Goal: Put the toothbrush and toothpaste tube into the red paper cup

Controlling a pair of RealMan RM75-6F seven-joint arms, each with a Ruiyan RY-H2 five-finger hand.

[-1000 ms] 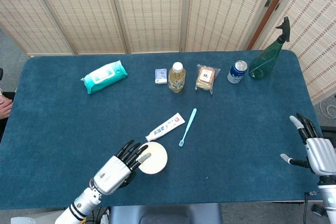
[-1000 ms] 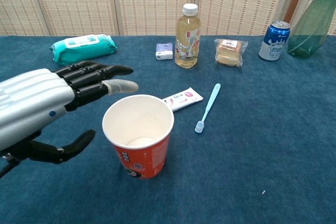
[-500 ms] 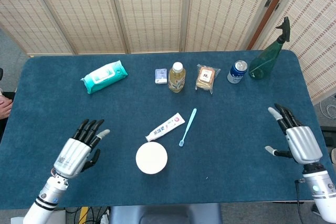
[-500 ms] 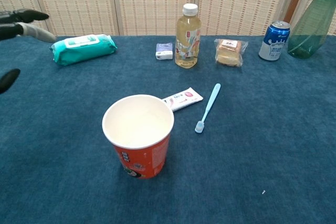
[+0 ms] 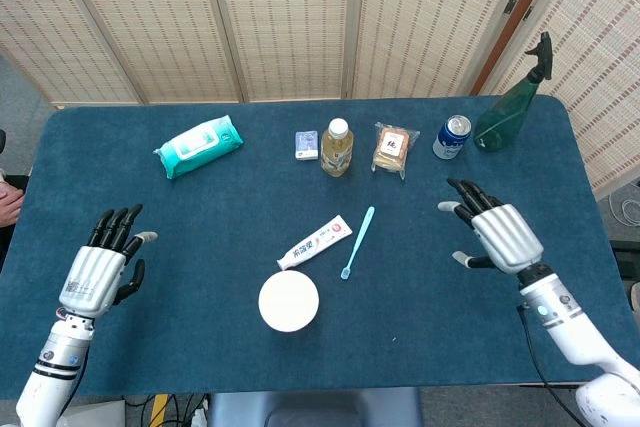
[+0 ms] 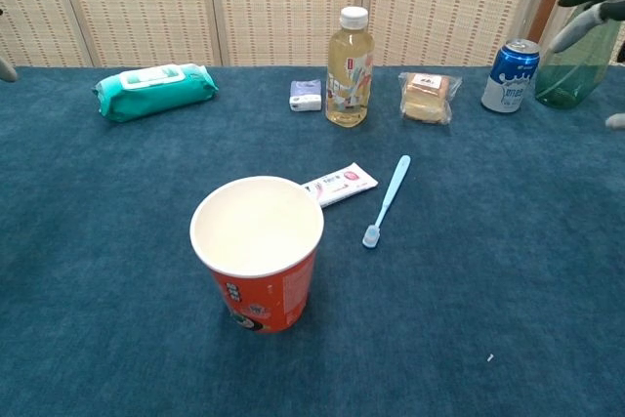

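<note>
Red paper cup [image 6: 258, 251] stands upright near the table's front edge, its white inside showing and a small dark mark printed low on its side, too small to read. Just behind it lies the toothpaste tube [image 6: 338, 185], white with pink and blue print that cannot be read at this size; the tube's near end sits close against the cup's rim in the chest view, and whether they touch cannot be told. Beside the tube, toward the right edge, lies the pale blue toothbrush [image 6: 387, 199], flat on the blue cloth table [image 5: 200, 227], its head pointing to the front edge.

Along the far edge stand, from left to right, a teal wipes pack [image 5: 199, 145], a small white and blue box [image 5: 306, 144], a bottle of yellow drink [image 6: 349, 66] with a white cap and a coloured label, a wrapped snack [image 6: 428, 97] bearing a small printed tag, a blue can [image 6: 510, 75] with white lettering too blurred to read, and a green spray bottle [image 5: 510, 107] at the far right corner.

Over the left front part of the table hangs the left hand [image 5: 98, 275], fingers partly bent, holding nothing. Over the right side, well apart from the toothbrush, hangs the right hand [image 5: 497, 233], fingers extended and empty.
</note>
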